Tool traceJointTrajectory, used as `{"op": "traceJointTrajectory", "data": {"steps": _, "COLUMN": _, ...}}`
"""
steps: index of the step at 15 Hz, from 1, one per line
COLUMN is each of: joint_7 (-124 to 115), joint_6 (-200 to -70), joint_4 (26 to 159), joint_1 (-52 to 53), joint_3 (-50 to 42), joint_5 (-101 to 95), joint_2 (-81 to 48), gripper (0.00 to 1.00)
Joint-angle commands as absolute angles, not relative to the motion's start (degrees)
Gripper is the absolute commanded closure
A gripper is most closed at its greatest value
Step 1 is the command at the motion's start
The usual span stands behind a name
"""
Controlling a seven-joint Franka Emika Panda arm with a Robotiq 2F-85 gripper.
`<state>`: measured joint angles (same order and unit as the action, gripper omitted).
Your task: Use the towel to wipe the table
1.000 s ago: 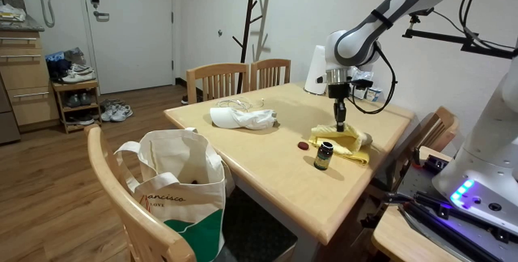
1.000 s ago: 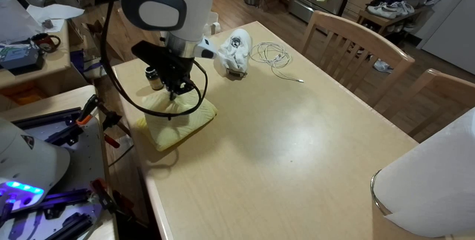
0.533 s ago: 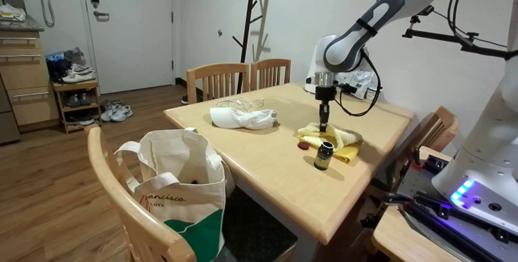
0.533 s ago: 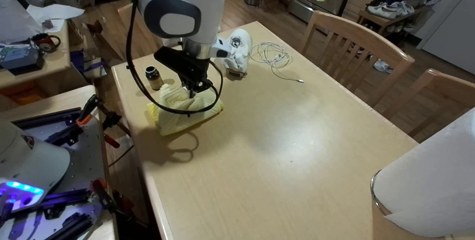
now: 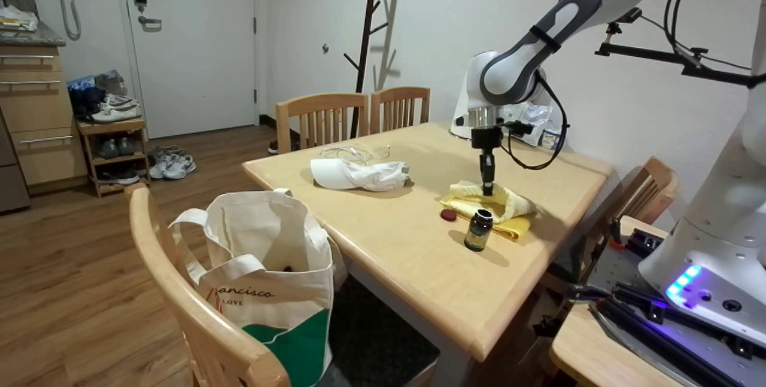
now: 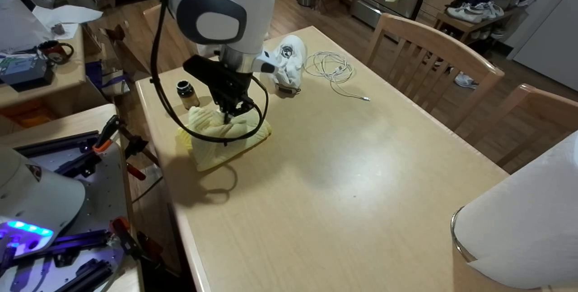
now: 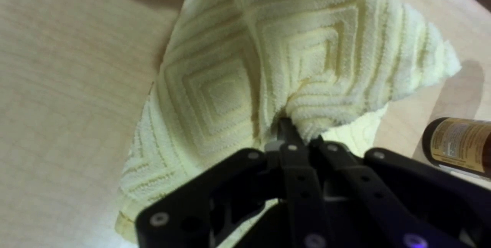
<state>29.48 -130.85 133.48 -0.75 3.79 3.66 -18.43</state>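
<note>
Exterior view shows hand (image 5: pixel 488 192) clamped on towel (image 5: pixel 510 206), tote (image 5: pixel 270 302) reading “ancisco” and, seemingly, “LOVE”.

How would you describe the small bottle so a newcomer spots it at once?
Start at the pale wooden table, then find the yellow towel pinched in the tool. The small bottle stands near it, dark and labelled. Its upright shape sets it apart from the soft, folded towel and the flat reddish disc nearby.

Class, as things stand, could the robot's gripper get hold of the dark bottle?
Probably not yet: the gripper looks shut on the yellow towel, though the bottle stands upright close by.
</note>
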Motion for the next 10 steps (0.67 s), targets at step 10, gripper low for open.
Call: {"op": "traceJointTrajectory", "data": {"steps": 10, "joint_7": 36.8, "joint_6": -110.7, "joint_4": 129.4, "joint_1": -0.3, "joint_3": 7.7, "joint_5": 4.3, "joint_2": -16.1, "gripper": 0.85}}
